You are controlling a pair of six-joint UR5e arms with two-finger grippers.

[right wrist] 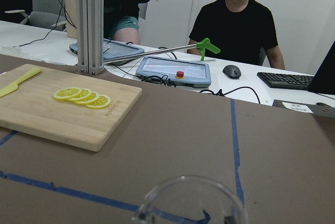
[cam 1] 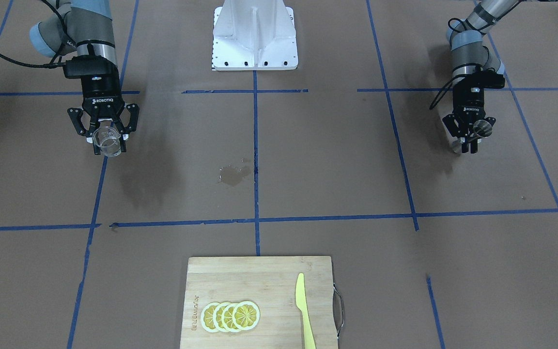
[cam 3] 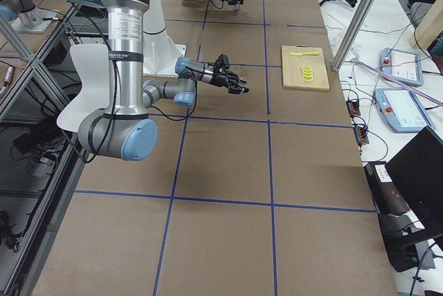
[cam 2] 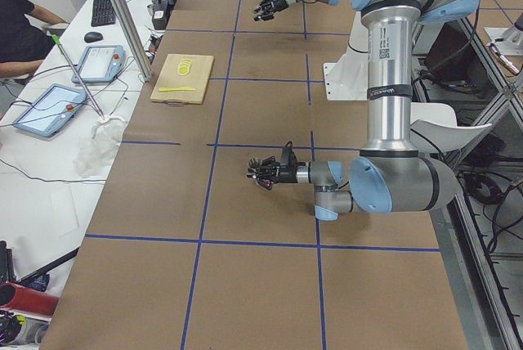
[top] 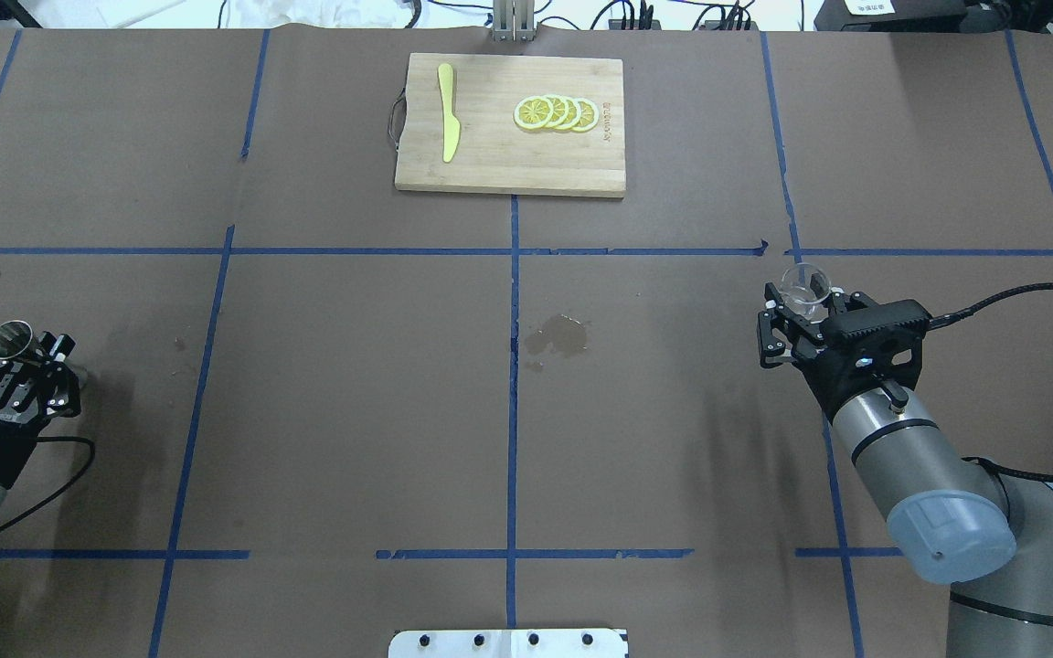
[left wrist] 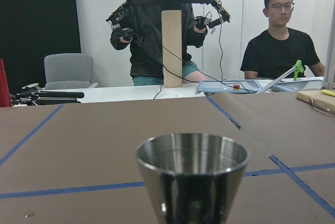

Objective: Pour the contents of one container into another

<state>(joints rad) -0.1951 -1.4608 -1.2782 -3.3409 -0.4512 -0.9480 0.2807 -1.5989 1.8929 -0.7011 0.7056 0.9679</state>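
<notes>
Gripping glass cup (cam 1: 107, 142) in our right end effector (top: 797, 309), jigger (top: 9, 338) in the left end effector (cam 1: 468, 138), we must converge before pouring.

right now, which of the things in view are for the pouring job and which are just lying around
For the job:
glass cup, held in the right pincer
steel jigger, held in the left pincer

Lying about:
cutting board
lemon slices
yellow knife
wet patch

Desk (top: 307, 411): cutting board (top: 508, 169) at 12 o'clock, bearing knife (top: 447, 123) left of lemon slices (top: 556, 112); puddle (top: 558, 335) centre; jigger (top: 10, 338) in left end effector (top: 22, 358) at 9; glass cup (top: 804, 286) in right end effector (top: 803, 306) at 3.
</notes>
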